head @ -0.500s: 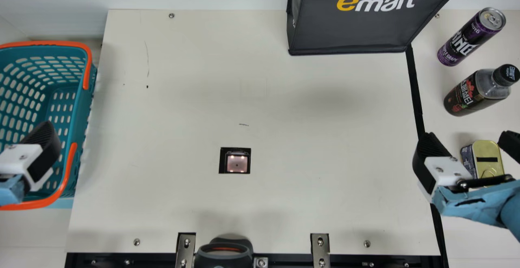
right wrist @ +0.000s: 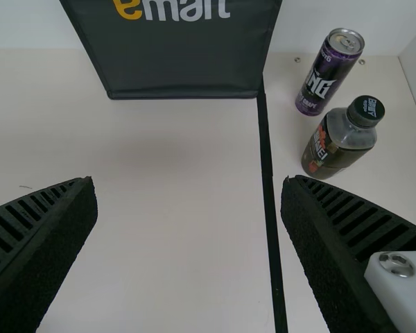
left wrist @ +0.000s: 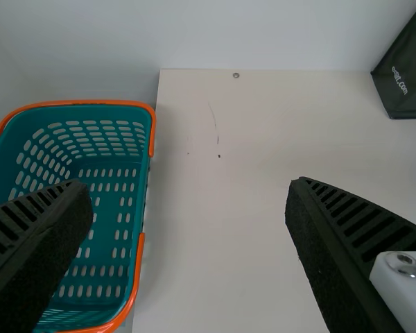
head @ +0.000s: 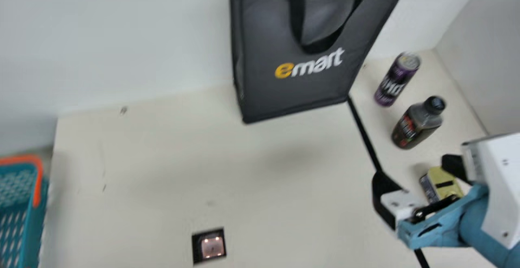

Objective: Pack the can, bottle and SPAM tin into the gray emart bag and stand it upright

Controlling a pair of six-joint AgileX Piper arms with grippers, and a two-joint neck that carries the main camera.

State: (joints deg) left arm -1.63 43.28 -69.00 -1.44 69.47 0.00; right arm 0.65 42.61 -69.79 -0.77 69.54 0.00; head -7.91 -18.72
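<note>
The SPAM tin [head: 440, 176] lies below and rightward of the nearer right gripper [head: 415, 169]; it and the left gripper [left wrist: 188, 182] have wide-spread, empty jaws.

Bright even light, soft faint shadows, main view blurred, wrist views crisp
</note>
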